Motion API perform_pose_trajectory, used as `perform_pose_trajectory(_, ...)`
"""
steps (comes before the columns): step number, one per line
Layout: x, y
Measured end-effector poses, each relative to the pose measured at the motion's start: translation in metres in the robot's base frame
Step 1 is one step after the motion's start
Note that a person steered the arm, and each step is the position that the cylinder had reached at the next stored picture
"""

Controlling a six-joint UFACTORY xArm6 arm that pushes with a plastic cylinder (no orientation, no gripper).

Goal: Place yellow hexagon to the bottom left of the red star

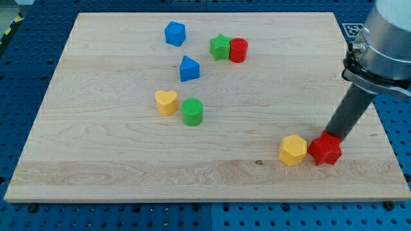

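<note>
There is no claw on this arm, so nothing opens, shuts or holds; the work is done by my tip (331, 136), the lower end of a straight dark rod. Its very end is hard to make out, because it meets the top edge of the red plastic star block (325, 150) and may be partly hidden behind it; it looks to be touching the star's upper side.

Taking the red star as the landmark: the yellow plastic hexagon block (293, 150) sits just to its left, touching or all but touching it, roughly level rather than below-left. Well apart toward the view's upper left lie a green cylinder (192, 111) and a yellow heart (166, 102), then a blue block (189, 68), a green star (220, 47) touching a red cylinder (238, 49), and another blue block (174, 33).

The hexagon looks light, rigid and smooth, likely to slide easily on the pale wooden tabletop (115, 160) and to rotate if pushed off-centre. I would press squarely on its upper flat face to nudge it downward.

The arm's upper part is cut off at the view's right edge.
</note>
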State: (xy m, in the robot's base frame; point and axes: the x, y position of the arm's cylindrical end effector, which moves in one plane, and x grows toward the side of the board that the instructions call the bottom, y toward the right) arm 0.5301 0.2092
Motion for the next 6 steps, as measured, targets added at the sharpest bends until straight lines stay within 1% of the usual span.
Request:
perform_pose_trajectory(1,0.001,0.003)
perform_pose_trajectory(2,-0.019,-0.026)
perform_pose_trajectory(3,-0.049,-0.065)
perform_pose_trajectory(4,-0.058,-0.092)
perform_pose_trajectory(5,-0.040,-0.094)
perform_pose_trajectory(6,-0.013,-0.094)
